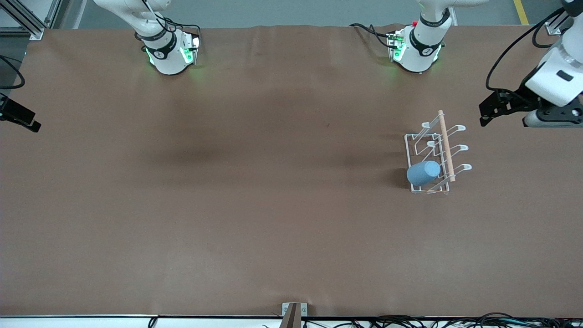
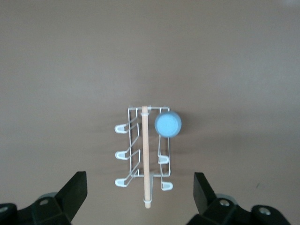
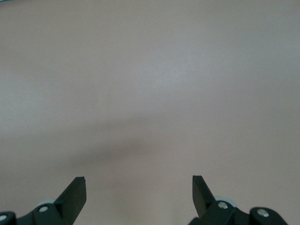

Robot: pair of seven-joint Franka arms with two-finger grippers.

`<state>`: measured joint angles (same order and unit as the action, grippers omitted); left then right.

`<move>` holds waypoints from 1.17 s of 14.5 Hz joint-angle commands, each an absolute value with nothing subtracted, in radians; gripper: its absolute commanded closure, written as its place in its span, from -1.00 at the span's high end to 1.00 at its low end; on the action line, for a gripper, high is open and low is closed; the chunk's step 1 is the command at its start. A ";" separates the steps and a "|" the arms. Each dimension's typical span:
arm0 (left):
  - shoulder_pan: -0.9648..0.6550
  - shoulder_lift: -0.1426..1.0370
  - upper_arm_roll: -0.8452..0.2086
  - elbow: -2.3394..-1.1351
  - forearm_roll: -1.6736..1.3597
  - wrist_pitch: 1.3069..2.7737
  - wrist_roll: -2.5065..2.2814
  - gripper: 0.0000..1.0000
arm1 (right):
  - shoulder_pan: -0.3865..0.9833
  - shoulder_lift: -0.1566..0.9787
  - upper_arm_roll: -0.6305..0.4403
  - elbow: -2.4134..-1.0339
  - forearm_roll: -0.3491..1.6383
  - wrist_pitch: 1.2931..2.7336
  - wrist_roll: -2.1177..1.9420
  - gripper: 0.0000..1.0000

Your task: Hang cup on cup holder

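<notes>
The light blue cup (image 1: 423, 173) hangs upside down on a prong of the white wire cup holder (image 1: 445, 146), at the holder's end nearest the front camera. The holder stands on the brown table toward the left arm's end, with its wooden rod on top. In the left wrist view the cup (image 2: 168, 124) shows its closed bottom, and the holder (image 2: 145, 154) is seen from above. My left gripper (image 1: 488, 111) is open and empty in the air beside the holder, apart from it; its wrist view (image 2: 140, 190) shows wide jaws. My right gripper (image 1: 20, 118) waits open and empty at the right arm's end (image 3: 139, 190).
The two arm bases (image 1: 168, 52) (image 1: 416, 48) stand at the table's edge farthest from the front camera. A small bracket (image 1: 294, 312) sits at the edge nearest the front camera. Cables run along that edge.
</notes>
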<state>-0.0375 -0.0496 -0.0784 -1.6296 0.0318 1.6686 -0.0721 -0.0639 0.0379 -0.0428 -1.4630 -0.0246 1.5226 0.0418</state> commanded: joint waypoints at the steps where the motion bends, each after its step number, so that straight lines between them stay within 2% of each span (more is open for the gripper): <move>1: -0.031 -0.012 -0.071 -1.546 0.014 1.652 -0.067 1.00 | -0.069 0.009 -0.040 -1.491 -0.014 1.531 0.032 1.00; 7: -0.046 -0.038 0.014 -1.563 -0.081 1.595 -0.075 0.99 | -0.069 0.009 -0.038 -1.491 -0.014 1.528 0.032 1.00; 17: -0.067 -0.054 -0.015 -1.598 0.006 1.618 -0.089 0.99 | -0.071 0.009 -0.038 -1.491 -0.014 1.528 0.034 1.00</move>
